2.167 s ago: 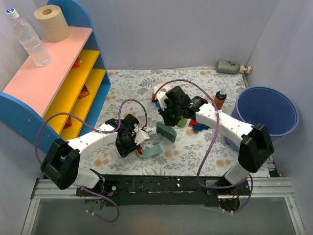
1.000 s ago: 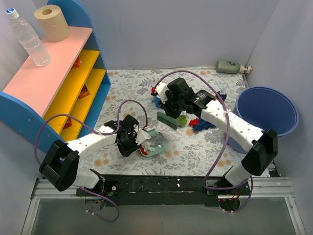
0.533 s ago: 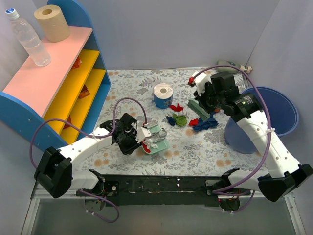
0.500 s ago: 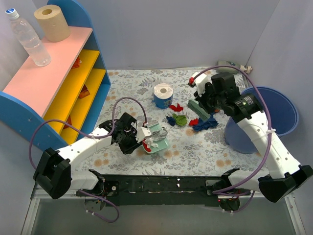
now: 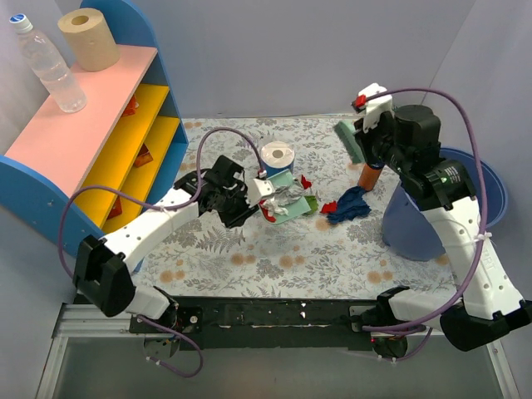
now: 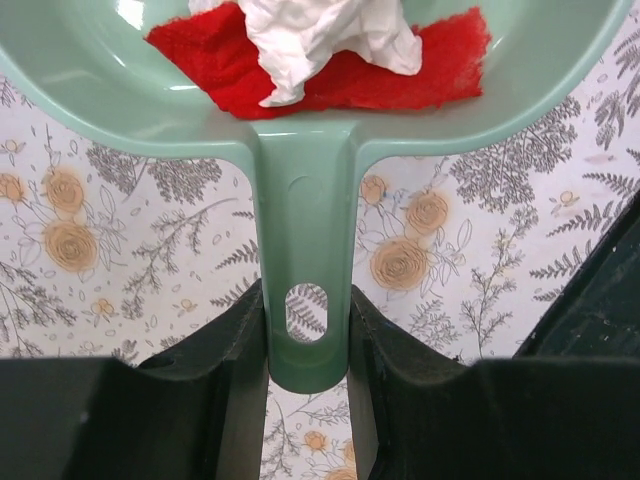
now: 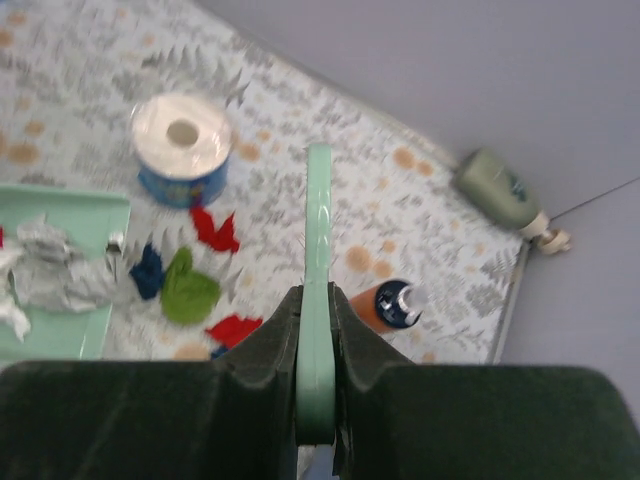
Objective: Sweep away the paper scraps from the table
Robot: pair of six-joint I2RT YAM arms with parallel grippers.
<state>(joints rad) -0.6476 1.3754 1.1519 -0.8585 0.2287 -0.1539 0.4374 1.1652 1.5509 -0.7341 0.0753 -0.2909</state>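
My left gripper [image 5: 256,199] is shut on the handle [image 6: 305,330] of a pale green dustpan [image 5: 279,180]. The pan sits low over the table [image 5: 332,258] beside the tissue roll and holds a grey-white wad [image 6: 330,30] on red paper [image 6: 440,60]. Just right of it lie paper scraps: a red one [image 5: 305,181], a green one [image 5: 309,200], another red one [image 5: 329,207] and a larger dark blue one [image 5: 351,204]. My right gripper [image 5: 368,135] is shut on a green brush [image 7: 318,230], held high above the back right of the table, away from the scraps.
A blue-wrapped tissue roll [image 5: 277,155] stands behind the dustpan. An orange bottle [image 5: 371,173] stands under the right arm. A blue bin [image 5: 453,199] is at the right edge, a shelf [image 5: 125,141] at the left, and a grey-green bottle [image 7: 495,190] lies at the back wall.
My left arm carried the dustpan away from me and right, up to the scraps by the roll. My right arm lifted the brush up and toward the back right.
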